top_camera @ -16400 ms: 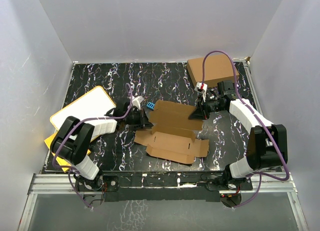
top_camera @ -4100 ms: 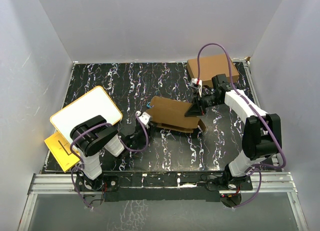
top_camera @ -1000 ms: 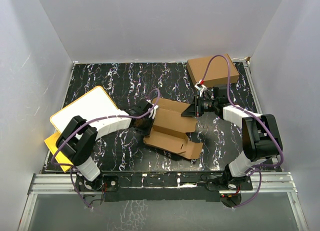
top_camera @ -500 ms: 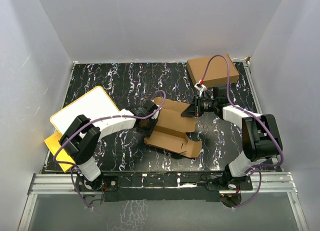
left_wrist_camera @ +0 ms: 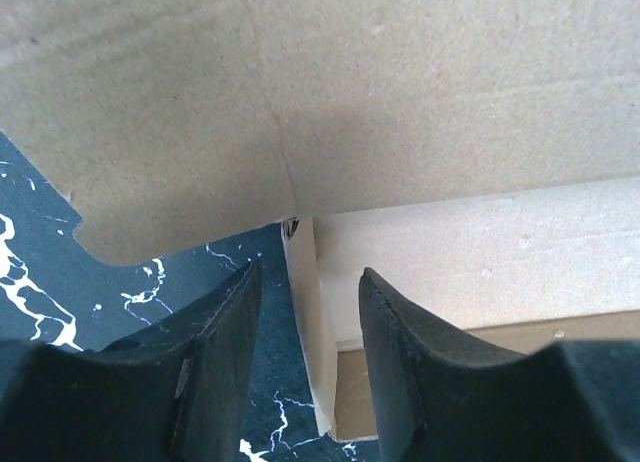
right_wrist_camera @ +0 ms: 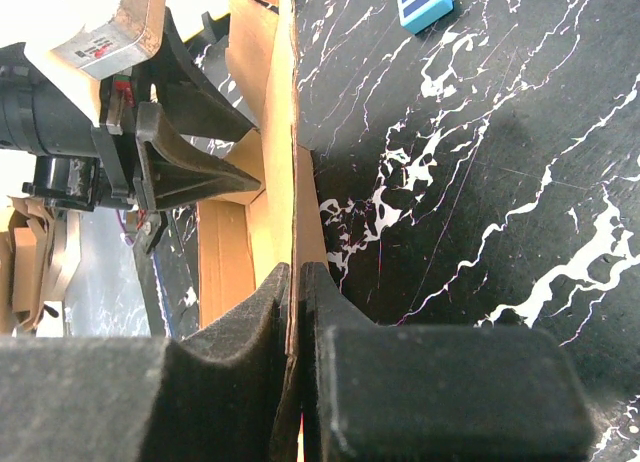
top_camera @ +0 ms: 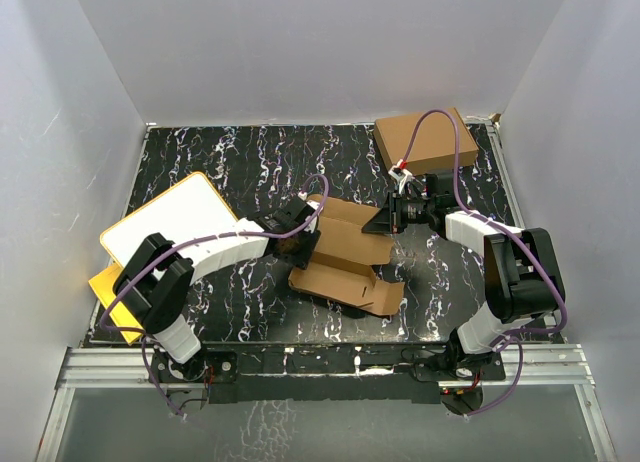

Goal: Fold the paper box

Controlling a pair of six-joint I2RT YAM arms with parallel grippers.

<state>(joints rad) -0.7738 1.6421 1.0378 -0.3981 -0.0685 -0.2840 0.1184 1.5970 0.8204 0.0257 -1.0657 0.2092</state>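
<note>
Partly folded, the paper box is pinched by the right tool.

The right gripper pinches the thin upright edge of the paper box, its two dark fingers pressed together on the cardboard, which runs straight up the frame. On the far side of the sheet, the left gripper reaches in with fingers spread. A small blue striped piece lies on the black marbled table.
</note>
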